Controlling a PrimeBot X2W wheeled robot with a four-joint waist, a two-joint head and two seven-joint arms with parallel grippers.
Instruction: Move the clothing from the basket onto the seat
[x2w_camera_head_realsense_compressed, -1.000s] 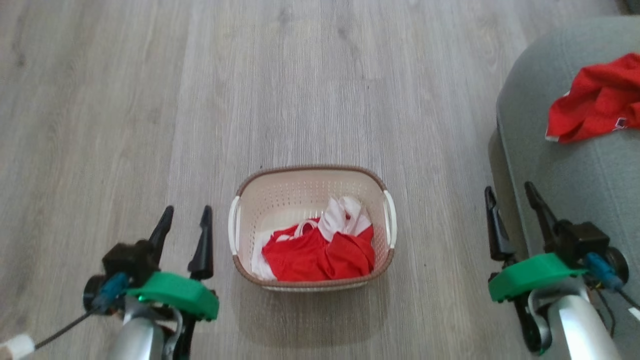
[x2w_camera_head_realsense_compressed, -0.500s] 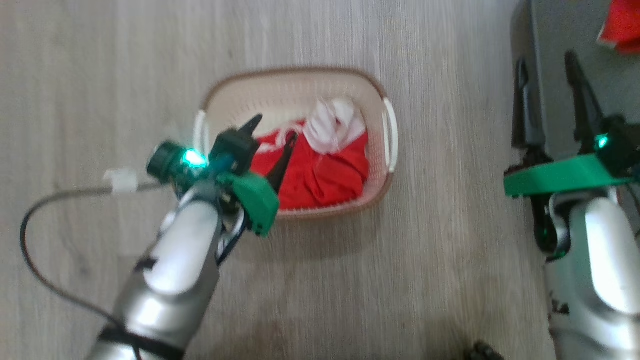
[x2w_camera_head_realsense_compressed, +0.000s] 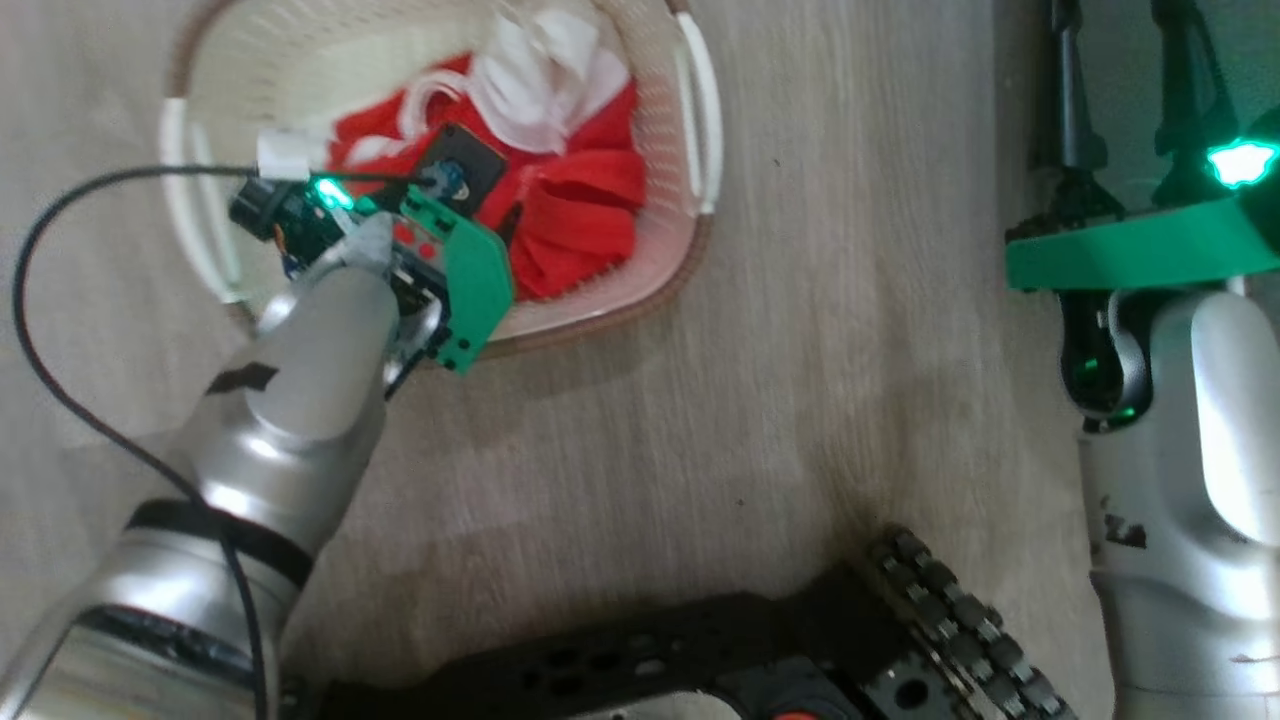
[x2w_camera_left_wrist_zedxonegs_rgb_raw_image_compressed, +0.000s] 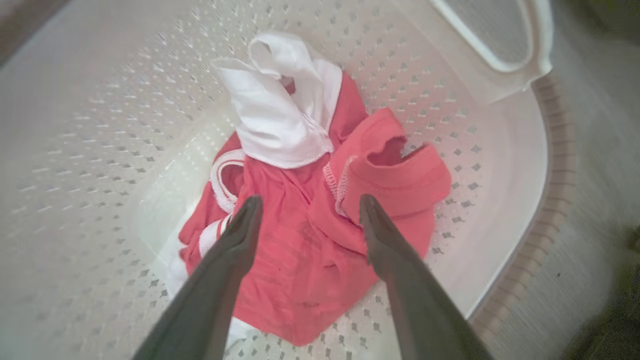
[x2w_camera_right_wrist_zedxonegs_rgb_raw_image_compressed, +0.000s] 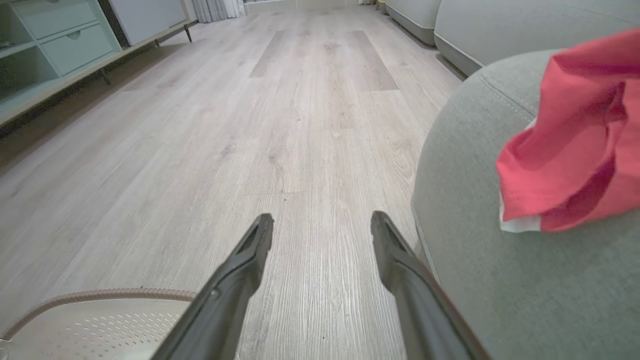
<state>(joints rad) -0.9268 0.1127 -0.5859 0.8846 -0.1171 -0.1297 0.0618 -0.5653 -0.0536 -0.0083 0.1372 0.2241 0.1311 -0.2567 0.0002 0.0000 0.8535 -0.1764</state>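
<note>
Reaching for the last of the load: I hold my left gripper (x2w_camera_left_wrist_zedxonegs_rgb_raw_image_compressed: 308, 200) down inside the basket (x2w_camera_head_realsense_compressed: 655, 290), jaws spread wide and gripping nothing. One finger stands on either side of a raised red fold in the clothing (x2w_camera_left_wrist_zedxonegs_rgb_raw_image_compressed: 300, 250). I keep them this far apart because the heap is soft and crumpled, and a wide bite should gather a thick pinch rather than a single thin layer. Whether the tips already touch the cloth, I cannot tell.

The clothing lies bunched on the basket's perforated bottom, toward its right side, with a white panel (x2w_camera_left_wrist_zedxonegs_rgb_raw_image_compressed: 275, 120) folded up at the far end of the heap. The basket stands on the wooden floor (x2w_camera_right_wrist_zedxonegs_rgb_raw_image_compressed: 300, 125), to the left of the seat (x2w_camera_right_wrist_zedxonegs_rgb_raw_image_compressed: 500, 290).

My right gripper (x2w_camera_right_wrist_zedxonegs_rgb_raw_image_compressed: 321, 216) hangs released and empty over the floor, just beside the seat's rounded near corner. I judge that it waits there so the left arm has the basket to itself.

One red garment (x2w_camera_right_wrist_zedxonegs_rgb_raw_image_compressed: 565, 150) already lies on the seat's grey cushion, so I reckon the job is partway done. The next move calls for clenching on the fold and lifting. The risk is that the thin fabric slips, or that only part of the heap comes up.
</note>
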